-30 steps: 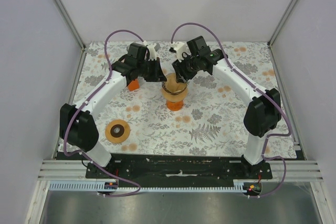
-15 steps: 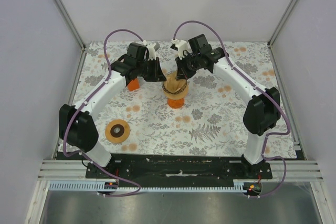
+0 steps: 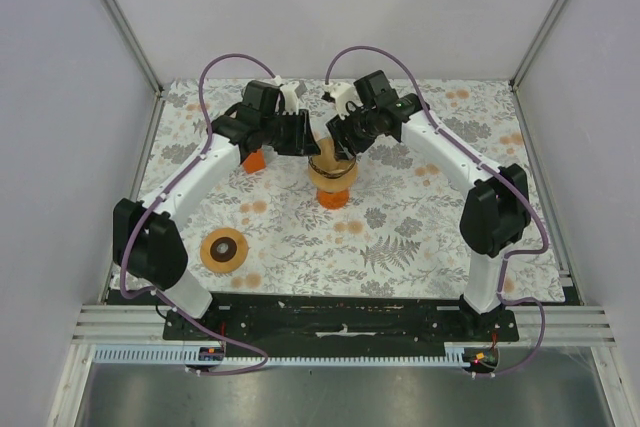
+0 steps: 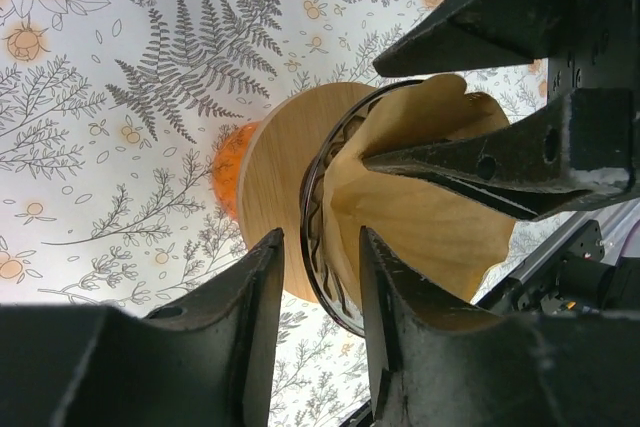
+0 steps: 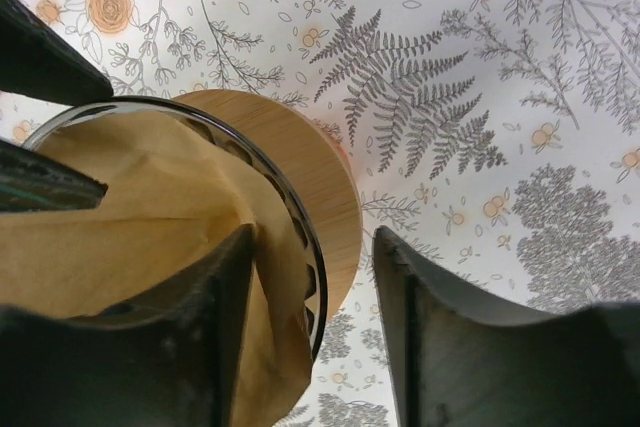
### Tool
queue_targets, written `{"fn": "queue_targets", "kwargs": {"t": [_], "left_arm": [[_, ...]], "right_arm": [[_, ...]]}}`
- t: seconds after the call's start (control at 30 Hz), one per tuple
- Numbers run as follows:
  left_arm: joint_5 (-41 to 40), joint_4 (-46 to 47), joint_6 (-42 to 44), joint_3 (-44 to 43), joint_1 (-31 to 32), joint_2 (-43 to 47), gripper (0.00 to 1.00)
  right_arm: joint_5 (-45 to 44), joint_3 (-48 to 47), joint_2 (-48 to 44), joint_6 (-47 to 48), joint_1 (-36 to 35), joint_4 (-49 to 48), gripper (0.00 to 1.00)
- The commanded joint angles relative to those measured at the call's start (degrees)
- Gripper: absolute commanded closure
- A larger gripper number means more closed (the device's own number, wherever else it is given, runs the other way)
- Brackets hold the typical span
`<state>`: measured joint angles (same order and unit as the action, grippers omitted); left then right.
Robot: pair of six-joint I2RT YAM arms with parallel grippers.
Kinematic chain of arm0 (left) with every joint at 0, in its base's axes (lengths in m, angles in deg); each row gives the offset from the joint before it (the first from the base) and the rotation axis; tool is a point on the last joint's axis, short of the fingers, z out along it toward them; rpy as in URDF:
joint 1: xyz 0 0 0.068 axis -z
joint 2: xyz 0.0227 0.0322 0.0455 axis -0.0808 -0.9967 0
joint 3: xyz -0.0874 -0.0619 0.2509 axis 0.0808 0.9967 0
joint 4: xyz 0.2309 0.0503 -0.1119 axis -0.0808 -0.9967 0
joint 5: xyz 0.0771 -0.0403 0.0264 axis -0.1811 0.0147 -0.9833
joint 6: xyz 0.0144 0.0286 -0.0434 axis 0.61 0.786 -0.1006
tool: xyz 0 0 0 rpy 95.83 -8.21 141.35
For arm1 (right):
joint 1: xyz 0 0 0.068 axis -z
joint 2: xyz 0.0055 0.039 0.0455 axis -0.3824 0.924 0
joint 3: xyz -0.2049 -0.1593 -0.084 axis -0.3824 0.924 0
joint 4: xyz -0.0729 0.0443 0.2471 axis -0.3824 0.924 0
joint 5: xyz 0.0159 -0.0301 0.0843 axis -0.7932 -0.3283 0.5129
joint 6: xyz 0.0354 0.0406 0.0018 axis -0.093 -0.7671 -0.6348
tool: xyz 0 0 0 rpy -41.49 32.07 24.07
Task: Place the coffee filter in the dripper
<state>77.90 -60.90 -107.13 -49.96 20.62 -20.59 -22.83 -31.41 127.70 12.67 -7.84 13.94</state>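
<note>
Filter [image 5: 150, 187] sat crumpled in dripper [image 5: 335, 202], mid-worktop toward far edge. Left gripper [image 4: 318, 242] and right gripper [image 5: 312, 242] both parted, straddling rim.

Top external: fixed high, behind arm bases [image 3: 195, 312], looks down and forward over whole floral tabletop [image 3: 420, 237]; far off.
Left wrist: very near, looks along left tool [image 4: 318, 247] at dripper [image 4: 270, 162] from one side.
Right wrist: equally near, along right tool [image 5: 312, 237], opposite side.
All three share dripper, coffee filter [image 4: 420, 217]; left wrist view also catches right tool's fingers [image 4: 500, 162].
</note>
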Motion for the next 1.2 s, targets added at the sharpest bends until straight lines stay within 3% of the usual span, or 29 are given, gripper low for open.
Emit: {"fn": "queue_targets", "kwargs": {"t": [0.0, 0.13, 0.2, 1.0, 1.17], "left_arm": [[1.8, -0.4, 2.4, -3.3, 0.3, 1.3, 0.55], [1.6, -0.9, 2.9, -5.0, 0.3, 1.5, 0.50], [1.8, -1.3, 3.2, -5.5, 0.3, 1.8, 0.48], [2.9, -4.0, 4.9, -10.3, -2.2, 1.8, 0.36], [4.0, -3.7, 4.2, -10.3, -7.5, 2.0, 0.36]], "right_arm": [[-0.8, -0.2, -1.4, 1.3, -0.1, 0.9, 0.36], [-1.2, -1.2, -3.0, 1.9, -0.1, 1.0, 0.20], [-1.4, -1.8, -3.8, 2.4, 0.0, 1.5, 0.02], [6.5, -3.4, -17.0, 2.7, -0.5, 1.5, 0.02], [3.4, 2.8, -22.8, 8.1, -8.1, -3.8, 0.16]]}}
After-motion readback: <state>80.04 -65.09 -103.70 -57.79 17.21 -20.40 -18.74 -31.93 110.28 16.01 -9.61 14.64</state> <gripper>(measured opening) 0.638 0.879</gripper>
